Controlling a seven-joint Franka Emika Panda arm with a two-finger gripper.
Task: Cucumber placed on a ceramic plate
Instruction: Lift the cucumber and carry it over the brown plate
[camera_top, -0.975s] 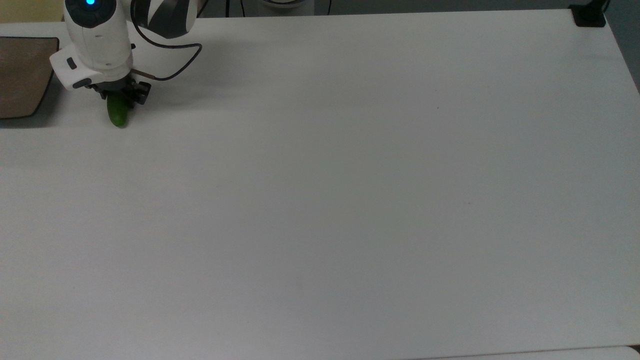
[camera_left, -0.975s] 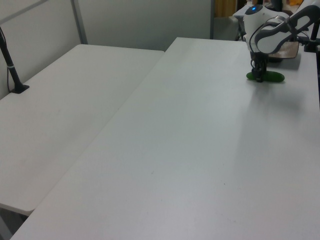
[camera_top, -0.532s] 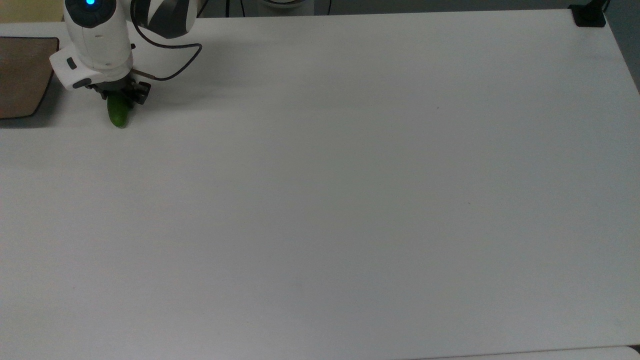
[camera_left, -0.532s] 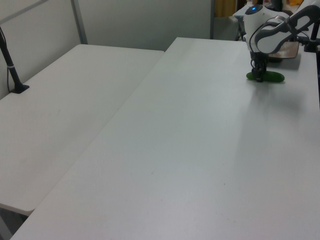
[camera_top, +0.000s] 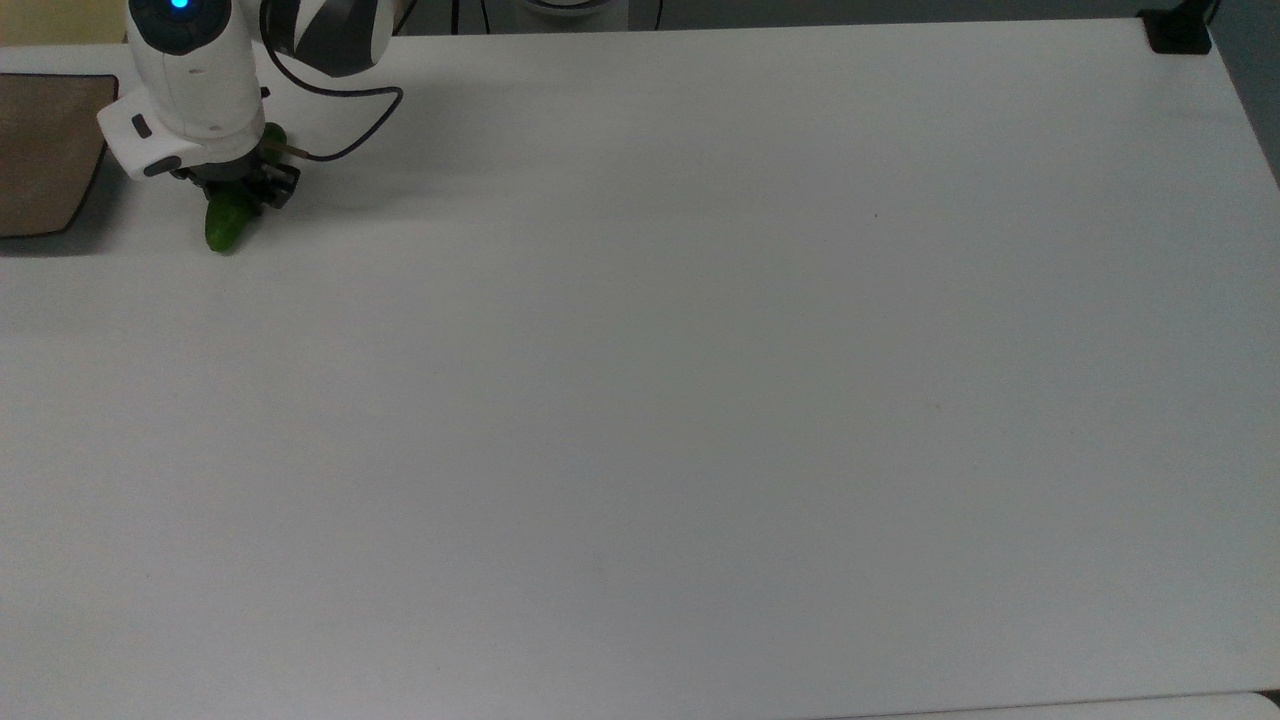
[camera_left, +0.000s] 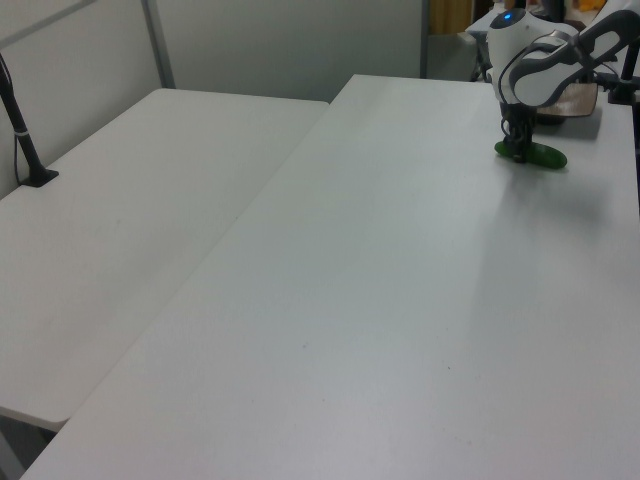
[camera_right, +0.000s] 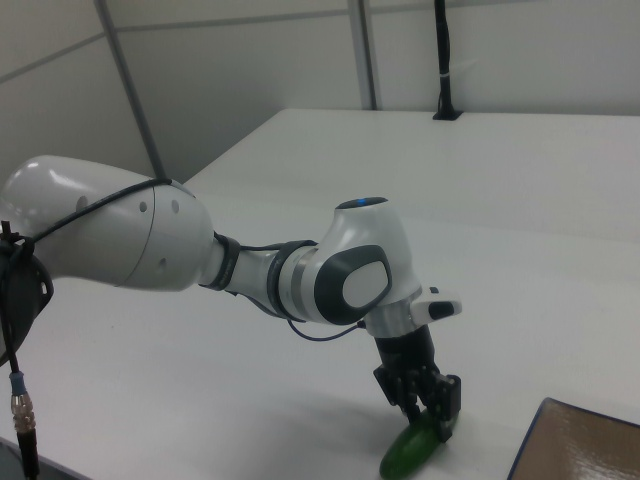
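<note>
Cucumber (camera_right: 412, 450) clenched in hand (camera_right: 428, 412) on table (camera_top: 700, 400); top view adds plate (camera_top: 45, 150) beside.

Plate (camera_top: 40, 150) cut by edge.

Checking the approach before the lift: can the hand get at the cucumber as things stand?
Probably yes. The hand is already down on the cucumber, which lies on the white table with bare surface around it. The ceramic plate sits apart, toward the top view's left, so nothing blocks it.
</note>
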